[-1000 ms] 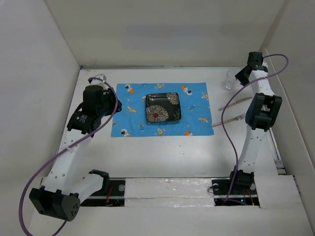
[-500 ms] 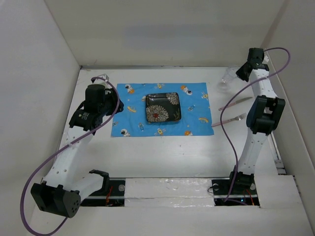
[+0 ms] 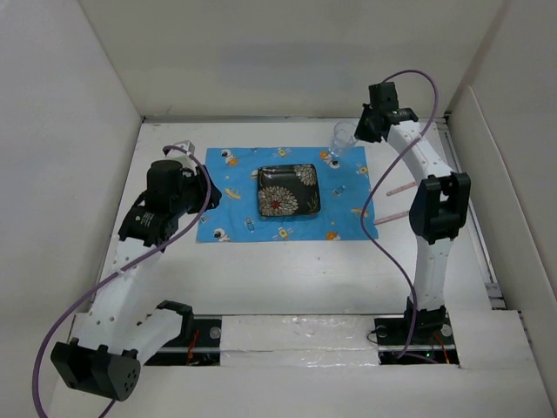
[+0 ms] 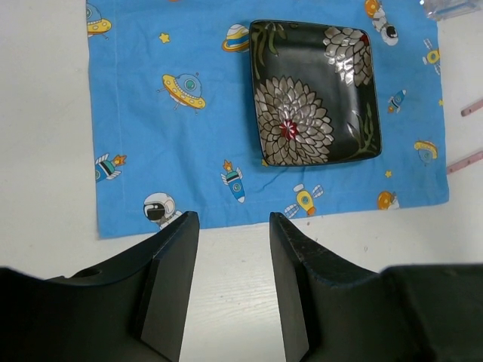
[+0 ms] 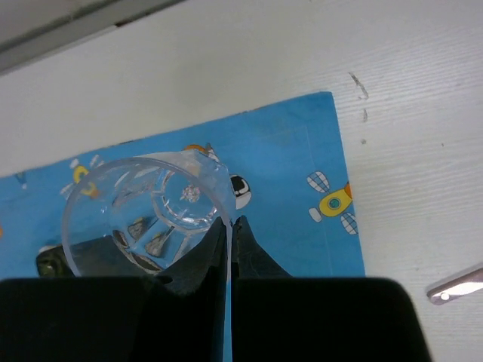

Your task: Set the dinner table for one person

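Plate [image 3: 288, 190] on mat [image 3: 231, 196], glass [image 3: 342, 139] above corner

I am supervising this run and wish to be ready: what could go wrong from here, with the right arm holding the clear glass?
1. The right end effector pinches the clear glass by one wall at its rim, so it may slip or tilt.
2. The glass is at the corner of the blue mat; set down across the mat's edge, it might tip over.

Plain white walls [image 3: 305, 61] — soft, even light
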{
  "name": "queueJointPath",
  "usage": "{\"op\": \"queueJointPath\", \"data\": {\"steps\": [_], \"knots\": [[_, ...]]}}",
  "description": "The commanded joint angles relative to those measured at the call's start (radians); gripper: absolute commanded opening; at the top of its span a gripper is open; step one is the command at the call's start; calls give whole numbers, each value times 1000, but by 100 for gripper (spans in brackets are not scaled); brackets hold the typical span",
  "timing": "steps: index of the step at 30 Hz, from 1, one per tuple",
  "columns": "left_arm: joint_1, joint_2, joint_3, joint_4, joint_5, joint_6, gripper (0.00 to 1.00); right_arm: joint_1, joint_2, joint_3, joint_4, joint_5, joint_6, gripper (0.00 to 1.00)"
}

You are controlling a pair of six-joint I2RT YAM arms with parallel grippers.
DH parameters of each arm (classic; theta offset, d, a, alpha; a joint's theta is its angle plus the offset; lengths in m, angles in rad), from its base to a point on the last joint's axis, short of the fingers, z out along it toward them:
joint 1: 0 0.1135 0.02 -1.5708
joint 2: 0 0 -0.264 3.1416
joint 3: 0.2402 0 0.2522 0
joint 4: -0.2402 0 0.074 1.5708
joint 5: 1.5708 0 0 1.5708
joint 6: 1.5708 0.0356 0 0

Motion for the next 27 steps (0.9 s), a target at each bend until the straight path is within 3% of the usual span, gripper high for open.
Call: {"op": "queueJointPath", "data": {"steps": [1, 9, 13, 17, 23, 25, 26, 27], "knots": [[-4, -57, -29, 17, 25, 15, 40, -26, 34, 59, -38, 62, -42, 0], [-4, -89, -52, -4, 18, 13, 40, -6, 88, 59, -48, 134, -76, 0], [-4, -92, -55, 8, 30, 6, 40, 3, 166, 153, -130, 177, -68, 0], [-4, -95, -52, 6, 34, 1, 40, 12, 137, 109, -97, 161, -59, 31], [-4, -96, -55, 14, 37, 3, 40, -9, 80, 148, -120, 102, -45, 51], [-4, -94, -49, 20, 39, 3, 40, -46, 10, 126, -106, 90, -31, 51], [-4, -91, -47, 22, 45, 3, 40, -63, -22, 92, -85, 87, -22, 45], [-4, -94, -46, 25, 47, 3, 40, -98, -60, -10, -22, 84, -2, 32]]}}
